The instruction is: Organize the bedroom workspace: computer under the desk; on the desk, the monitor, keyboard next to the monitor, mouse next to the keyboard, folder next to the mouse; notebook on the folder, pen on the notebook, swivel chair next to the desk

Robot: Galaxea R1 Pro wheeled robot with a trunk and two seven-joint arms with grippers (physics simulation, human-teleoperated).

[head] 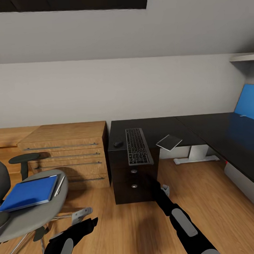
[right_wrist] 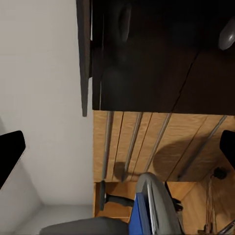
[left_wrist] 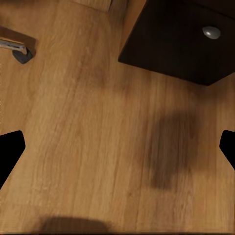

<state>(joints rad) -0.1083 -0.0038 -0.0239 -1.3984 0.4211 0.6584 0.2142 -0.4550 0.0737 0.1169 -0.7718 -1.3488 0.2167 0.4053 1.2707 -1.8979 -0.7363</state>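
Head view: desk [head: 212, 128] with black top from 3 to 6 o'clock; keyboard [head: 137, 146] lying lengthwise above the drawer unit [head: 134, 180], mouse [head: 118, 144] just beside it, notebook [head: 169, 142] overhanging the desk edge; swivel chair [head: 29, 212] at 8 o'clock carrying the blue folder [head: 29, 192] — a wooden cabinet [head: 67, 152] behind it. Left gripper [left_wrist: 117, 147] over bare floor [left_wrist: 88, 147], fingers spread apart; right gripper [right_wrist: 117, 152] likewise parted — nothing held.
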